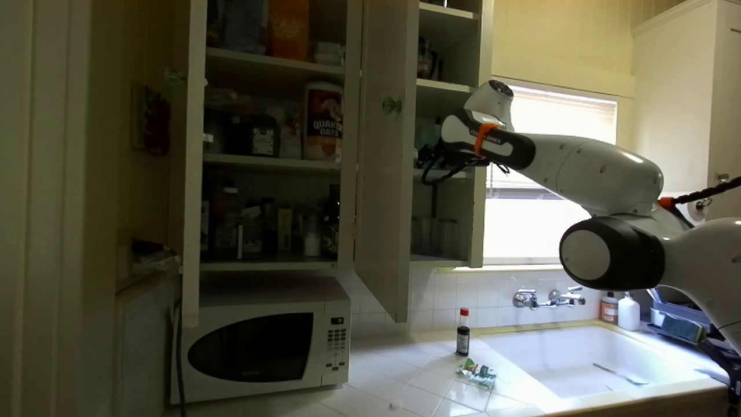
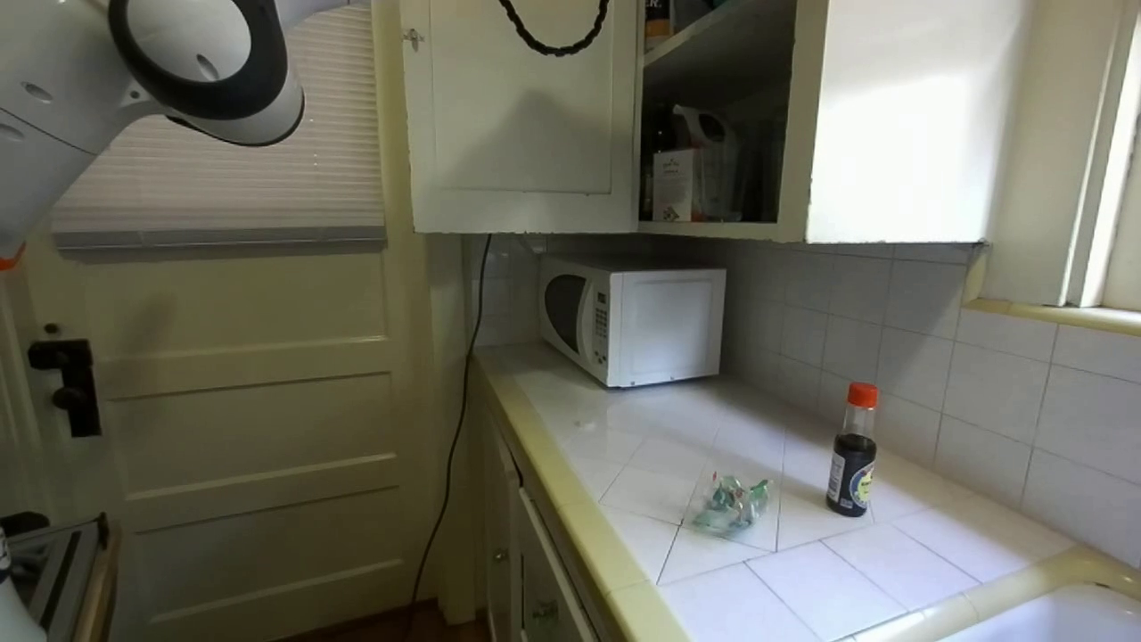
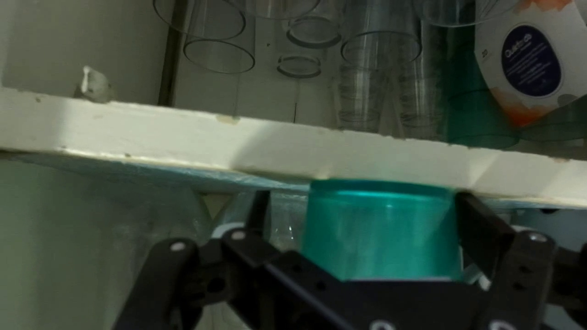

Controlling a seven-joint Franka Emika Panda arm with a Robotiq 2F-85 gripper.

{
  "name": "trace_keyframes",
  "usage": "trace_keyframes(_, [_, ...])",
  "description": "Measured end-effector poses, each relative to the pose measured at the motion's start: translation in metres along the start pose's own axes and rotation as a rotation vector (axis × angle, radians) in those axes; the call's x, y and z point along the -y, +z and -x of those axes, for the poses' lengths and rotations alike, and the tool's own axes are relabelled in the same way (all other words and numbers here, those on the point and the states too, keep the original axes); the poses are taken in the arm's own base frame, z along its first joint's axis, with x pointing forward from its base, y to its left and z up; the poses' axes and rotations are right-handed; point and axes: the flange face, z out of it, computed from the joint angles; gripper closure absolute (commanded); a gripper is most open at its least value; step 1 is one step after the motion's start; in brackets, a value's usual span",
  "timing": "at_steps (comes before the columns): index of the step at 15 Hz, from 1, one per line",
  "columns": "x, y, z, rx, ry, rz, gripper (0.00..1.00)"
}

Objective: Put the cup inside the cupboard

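The teal cup [image 3: 380,229] is between my gripper's fingers in the wrist view. My gripper [image 3: 363,198] is open around it. A gap shows between the left finger and the cup, while the right finger is close against or touching it. The cup's far end meets the lower edge of a white shelf board [image 3: 183,137]; I cannot tell whether they touch. In an exterior view the dark gripper [image 1: 433,156] is at the open right section of the white cupboard [image 1: 485,231], partly hidden by the arm. The cupboard also shows in an exterior view [image 2: 900,125], where the gripper is out of view.
Clear glasses [image 3: 380,48], green cups [image 3: 481,114] and a box [image 3: 532,64] stand above the shelf edge. An open cupboard door [image 1: 382,191] sticks out beside the gripper. Below are a microwave [image 1: 260,341], a sauce bottle [image 1: 463,336], a plastic wrapper [image 1: 477,373] and a sink [image 1: 579,359].
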Motion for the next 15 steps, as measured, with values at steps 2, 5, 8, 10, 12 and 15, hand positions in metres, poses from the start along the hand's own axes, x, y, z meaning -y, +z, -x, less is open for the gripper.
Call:
trace_keyframes(2, [0.0, 0.0, 0.0, 0.001, 0.015, 0.002, 0.01])
trace_keyframes(5, [-0.001, 0.001, 0.0, 0.002, 0.035, 0.007, 0.0])
trace_keyframes(8, [0.0, -0.001, 0.0, -0.001, 0.045, 0.015, 0.0])
trace_keyframes(10, [0.004, -0.004, -0.003, -0.01, 0.046, 0.022, 0.0])
trace_keyframes(12, [0.009, -0.009, -0.007, -0.017, 0.041, 0.028, 0.0])
trace_keyframes(15, [0.015, -0.015, -0.011, -0.027, 0.038, 0.044, 0.0])
